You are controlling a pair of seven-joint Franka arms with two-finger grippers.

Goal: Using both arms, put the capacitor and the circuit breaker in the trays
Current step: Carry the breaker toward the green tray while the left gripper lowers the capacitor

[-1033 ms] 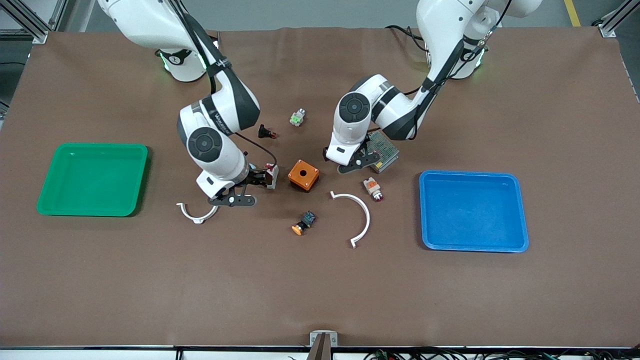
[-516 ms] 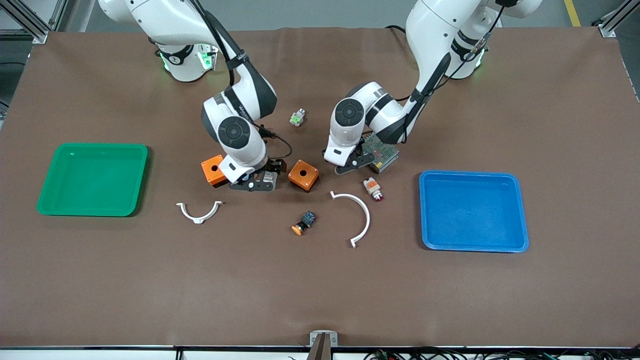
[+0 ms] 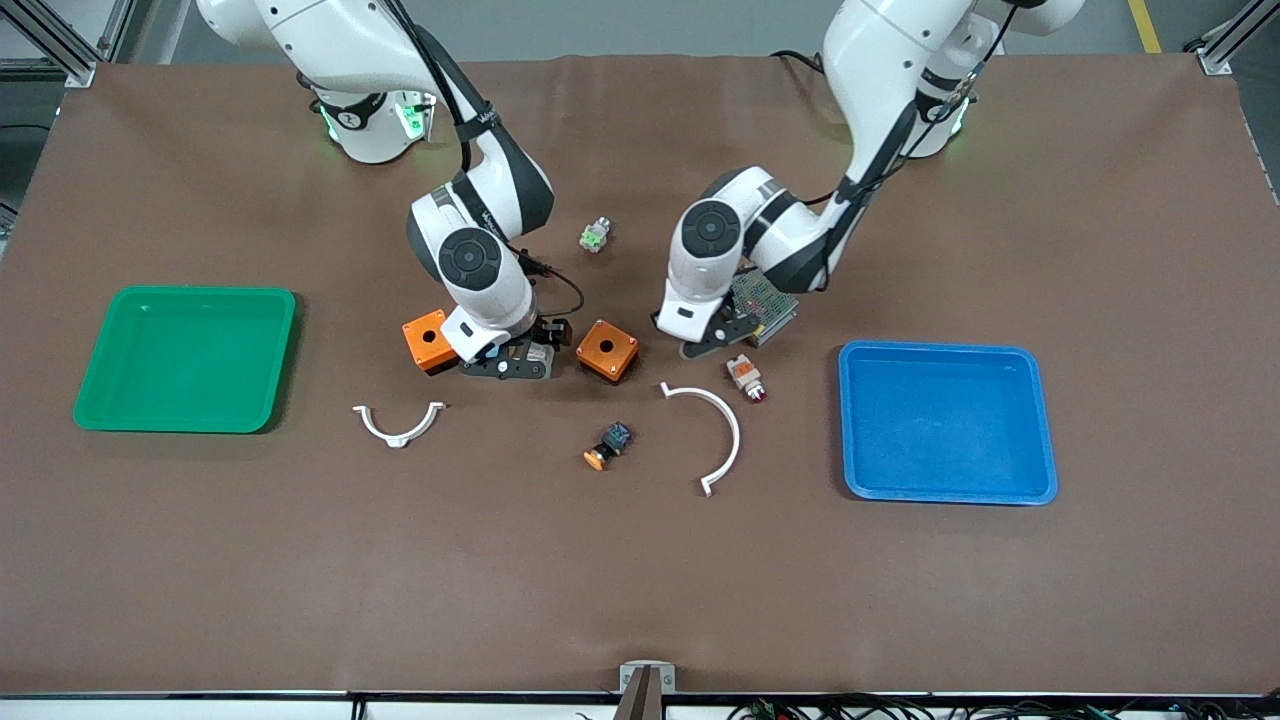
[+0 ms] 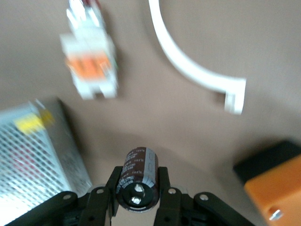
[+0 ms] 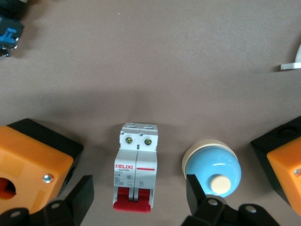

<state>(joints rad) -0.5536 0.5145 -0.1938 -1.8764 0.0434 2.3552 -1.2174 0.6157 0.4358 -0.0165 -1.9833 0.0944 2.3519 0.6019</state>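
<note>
The capacitor (image 4: 138, 181), a short dark cylinder with two metal pins on its end, sits clamped between the fingers of my left gripper (image 4: 138, 190). In the front view that gripper (image 3: 712, 342) is low over the table beside a metal mesh box (image 3: 765, 300), and its hand hides the capacitor. The circuit breaker (image 5: 136, 167), white-grey with a red switch, lies on the table between the wide-open fingers (image 5: 81, 192) of my right gripper (image 5: 139, 190). That gripper (image 3: 512, 362) is low between two orange boxes (image 3: 425, 340) (image 3: 607, 350).
A green tray (image 3: 185, 360) lies at the right arm's end and a blue tray (image 3: 945, 420) at the left arm's end. A blue round button (image 5: 211, 169) lies beside the breaker. Two white arcs (image 3: 398, 422) (image 3: 720, 430), an orange-capped part (image 3: 607, 447) and a white-orange lamp (image 3: 745, 375) lie nearby.
My right gripper has swung from beside the small white arc to over the circuit breaker, uncovering one orange box. My left gripper has shifted slightly and has just closed on the capacitor.
</note>
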